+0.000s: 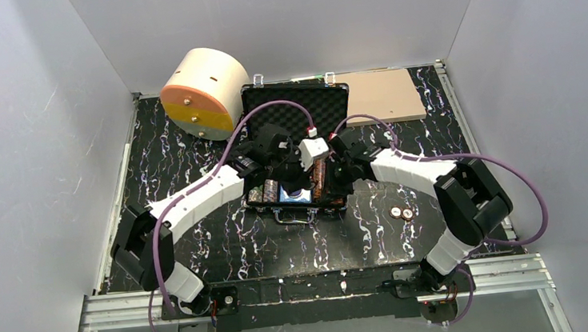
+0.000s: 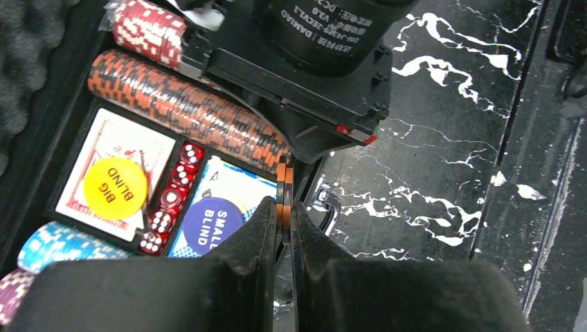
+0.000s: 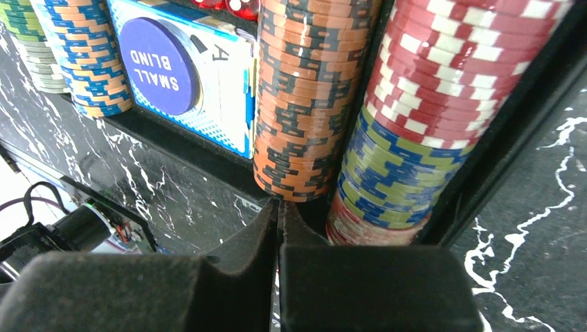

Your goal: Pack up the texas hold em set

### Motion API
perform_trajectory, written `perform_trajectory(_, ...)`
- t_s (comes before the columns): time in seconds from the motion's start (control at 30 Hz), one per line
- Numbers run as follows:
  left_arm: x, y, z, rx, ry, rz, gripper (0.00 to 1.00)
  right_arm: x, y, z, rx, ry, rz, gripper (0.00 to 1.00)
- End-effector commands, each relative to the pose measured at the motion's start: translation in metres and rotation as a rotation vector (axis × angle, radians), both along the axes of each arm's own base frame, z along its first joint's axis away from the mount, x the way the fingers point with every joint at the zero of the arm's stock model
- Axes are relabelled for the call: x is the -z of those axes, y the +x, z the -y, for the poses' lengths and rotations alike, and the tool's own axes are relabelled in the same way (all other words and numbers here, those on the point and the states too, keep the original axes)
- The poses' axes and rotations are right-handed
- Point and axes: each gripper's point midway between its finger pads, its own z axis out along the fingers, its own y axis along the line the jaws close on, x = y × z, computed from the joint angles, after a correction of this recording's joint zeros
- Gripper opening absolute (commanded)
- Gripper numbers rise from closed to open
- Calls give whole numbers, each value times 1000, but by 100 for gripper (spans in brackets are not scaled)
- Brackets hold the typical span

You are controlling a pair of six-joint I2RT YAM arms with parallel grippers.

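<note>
Orange chips [image 2: 284,185], pinched by the left gripper [image 2: 283,216] at the end of the orange row [image 2: 187,105] in the open case [image 1: 274,107], should be seated squarely, steadied by the shut, empty right gripper [image 3: 278,211].

Lab, white walls [image 1: 29,117], alu frame [image 1: 126,306]

The yellow round button [image 2: 115,188] reads "BIG BLIND" in black. The blue round button [image 2: 213,225] [image 3: 160,66] reads "SMALL BLIND" in white. The blue card deck [image 3: 221,90] beneath it shows an "A" at its corner. The black motor housing [image 2: 332,31] carries white print, "DAMIAO" and "V3.0"; its other lines are too small to read.
</note>
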Motion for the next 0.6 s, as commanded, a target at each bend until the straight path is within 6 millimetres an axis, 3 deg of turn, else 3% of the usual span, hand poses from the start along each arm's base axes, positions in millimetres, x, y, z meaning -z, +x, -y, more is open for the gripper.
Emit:
perform_trajectory(0.0,0,-9,13,88,-58,-26,0,-14,22,8,16,-21,129,10)
perform_trajectory(0.57,46,-16,16,171,-57,-24,3,-5,16,14,41,-38,119,8)
